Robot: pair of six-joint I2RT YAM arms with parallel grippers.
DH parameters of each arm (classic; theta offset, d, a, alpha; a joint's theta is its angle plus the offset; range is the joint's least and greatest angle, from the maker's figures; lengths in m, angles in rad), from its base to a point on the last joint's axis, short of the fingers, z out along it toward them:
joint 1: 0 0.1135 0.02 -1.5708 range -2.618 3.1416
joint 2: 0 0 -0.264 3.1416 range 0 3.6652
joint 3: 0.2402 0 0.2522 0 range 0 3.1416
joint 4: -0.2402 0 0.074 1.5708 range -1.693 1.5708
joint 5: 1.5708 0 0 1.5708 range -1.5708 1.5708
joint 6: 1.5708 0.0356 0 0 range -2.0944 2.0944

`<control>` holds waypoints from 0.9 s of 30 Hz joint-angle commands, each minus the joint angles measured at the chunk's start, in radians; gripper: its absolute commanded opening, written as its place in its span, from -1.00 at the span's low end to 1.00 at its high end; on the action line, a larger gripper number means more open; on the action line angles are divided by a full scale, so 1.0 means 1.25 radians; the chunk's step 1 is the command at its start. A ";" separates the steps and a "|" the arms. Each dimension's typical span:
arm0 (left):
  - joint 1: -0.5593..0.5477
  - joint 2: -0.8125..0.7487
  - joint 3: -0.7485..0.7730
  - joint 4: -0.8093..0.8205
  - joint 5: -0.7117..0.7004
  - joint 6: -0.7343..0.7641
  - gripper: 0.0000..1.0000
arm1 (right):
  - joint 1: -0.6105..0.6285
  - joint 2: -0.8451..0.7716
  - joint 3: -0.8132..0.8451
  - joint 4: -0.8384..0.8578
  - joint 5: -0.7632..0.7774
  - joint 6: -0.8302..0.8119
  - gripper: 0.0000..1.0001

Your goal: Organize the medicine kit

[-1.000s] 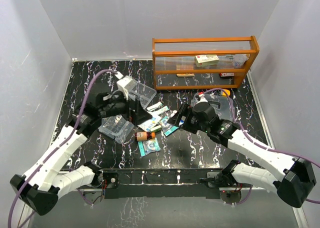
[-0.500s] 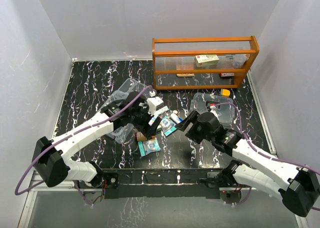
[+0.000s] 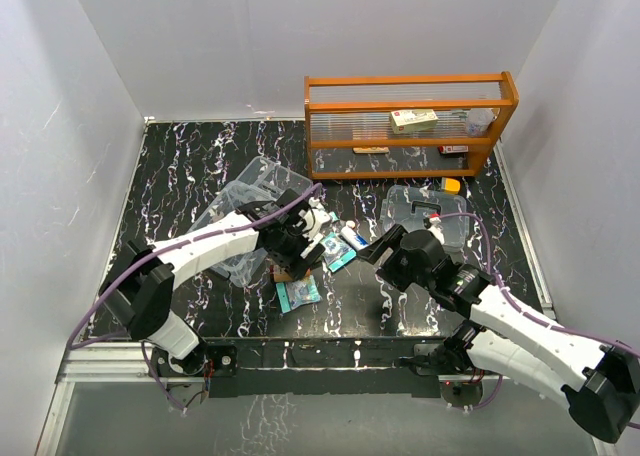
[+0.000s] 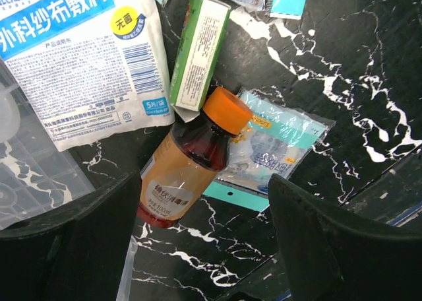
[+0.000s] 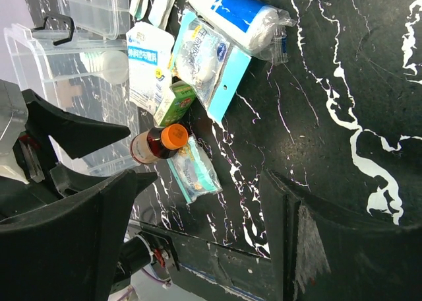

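The medicine kit's clear box lies left of centre, and its clear lid with a dark handle lies to the right. Loose medicines are heaped between them. A brown bottle with an orange cap lies on its side beside a green carton and a white gauze packet. My left gripper hangs open over the bottle's lower end, a finger on each side, not touching it. My right gripper is open and empty above bare table, right of the bottle.
An orange wooden rack with a ribbed clear panel stands at the back right, small boxes inside it. A clear packet on a teal card lies near the front edge. A blue and white roll and more packets lie mid-table.
My left arm has come down to hover over the bottle, its jaws narrowing somewhat. My right gripper has drawn back slightly, uncovering the lid.
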 commanded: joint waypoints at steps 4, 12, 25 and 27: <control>-0.003 0.010 0.044 -0.034 -0.013 0.046 0.51 | -0.004 -0.019 -0.002 0.005 0.029 0.012 0.47; -0.002 0.083 0.043 -0.056 0.003 0.098 0.23 | -0.005 -0.020 -0.001 0.005 0.026 0.008 0.46; -0.004 0.103 0.039 -0.049 -0.044 0.124 -0.20 | -0.005 -0.021 -0.001 0.017 0.018 -0.004 0.40; -0.004 0.102 0.043 -0.053 -0.044 0.129 -0.32 | -0.005 -0.025 -0.004 0.019 0.018 -0.001 0.39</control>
